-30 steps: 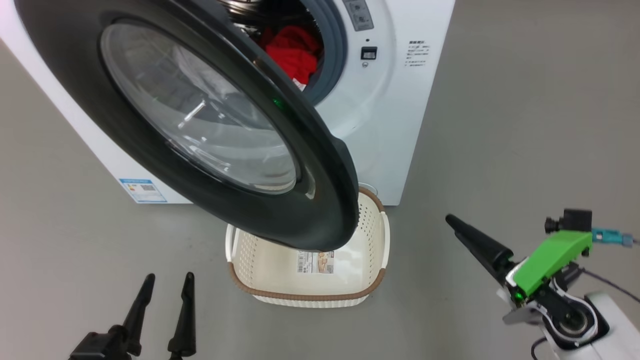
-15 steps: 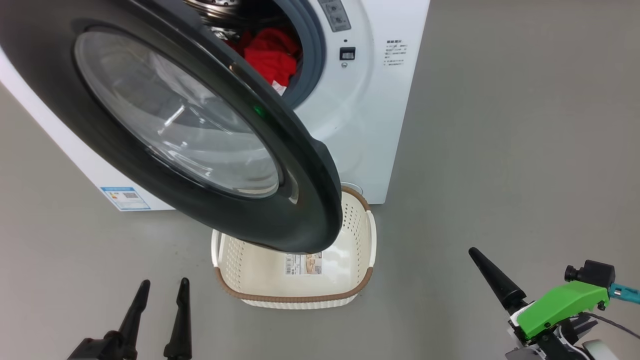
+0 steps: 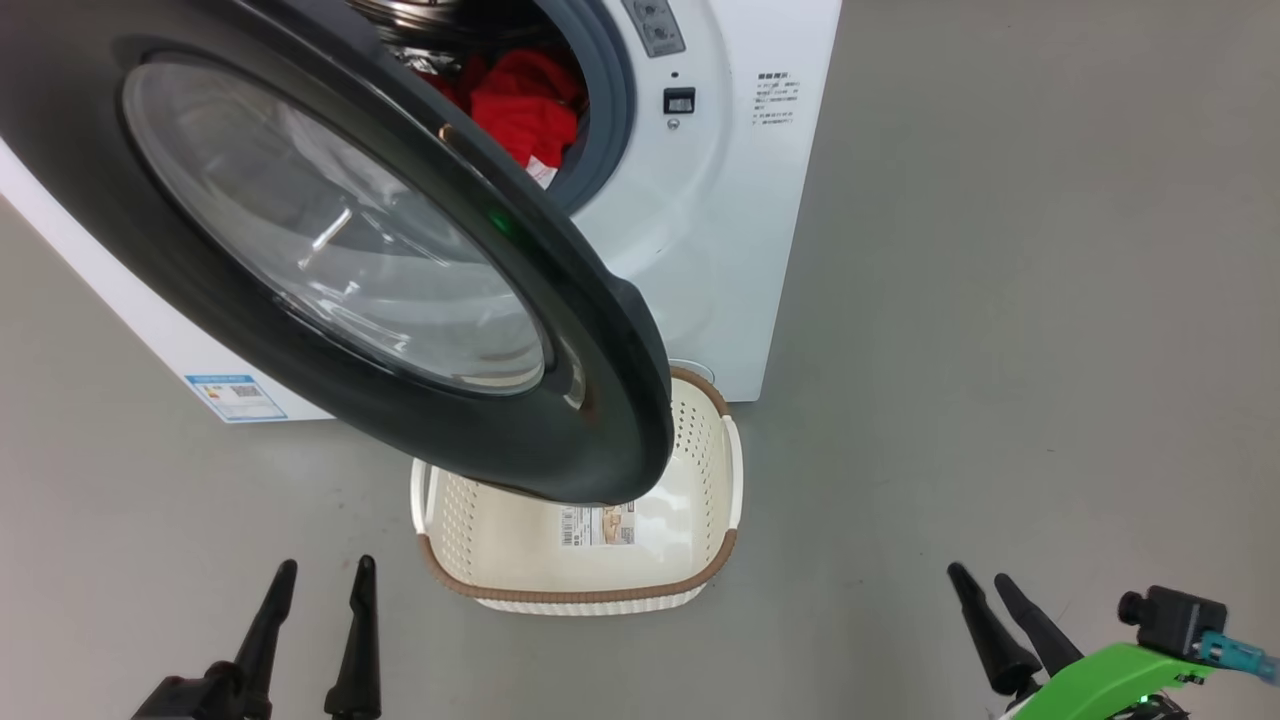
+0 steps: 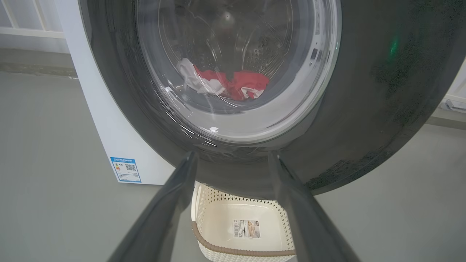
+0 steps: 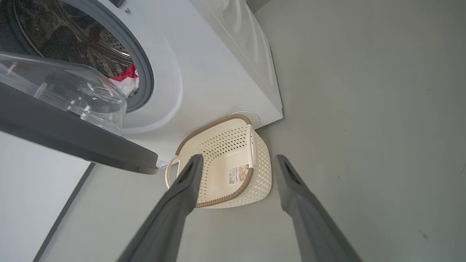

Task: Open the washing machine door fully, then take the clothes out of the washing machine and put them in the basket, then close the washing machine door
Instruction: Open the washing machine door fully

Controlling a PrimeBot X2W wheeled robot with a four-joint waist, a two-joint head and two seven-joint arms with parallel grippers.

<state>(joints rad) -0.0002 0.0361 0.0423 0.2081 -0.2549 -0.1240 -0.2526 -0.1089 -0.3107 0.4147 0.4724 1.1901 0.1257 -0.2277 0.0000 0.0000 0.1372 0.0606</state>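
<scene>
The washing machine door [image 3: 600, 380] stands partly open, its black rim and glass bowl [image 4: 236, 65] hanging over the cream basket [image 3: 580, 598] on the floor. Red and white clothes [image 3: 520, 105] lie in the drum of the white washing machine [image 3: 720, 250], and show through the glass [image 4: 236, 82]. My left gripper [image 3: 321, 571] is open at the lower left, short of the door, holding nothing. Low at the right, my right gripper [image 3: 978, 576] is open and empty, pointing toward the basket [image 5: 233, 165].
Grey floor spreads to the right of the machine and in front of the basket. A blue label [image 3: 235, 397] sits low on the machine's front. A white wall with a dark base [image 5: 36, 203] stands beside the door in the right wrist view.
My right arm has drawn back and down toward the lower right corner, and both its fingers now show. The head camera has shifted, so the machine and basket sit further left. The left gripper is unchanged.
</scene>
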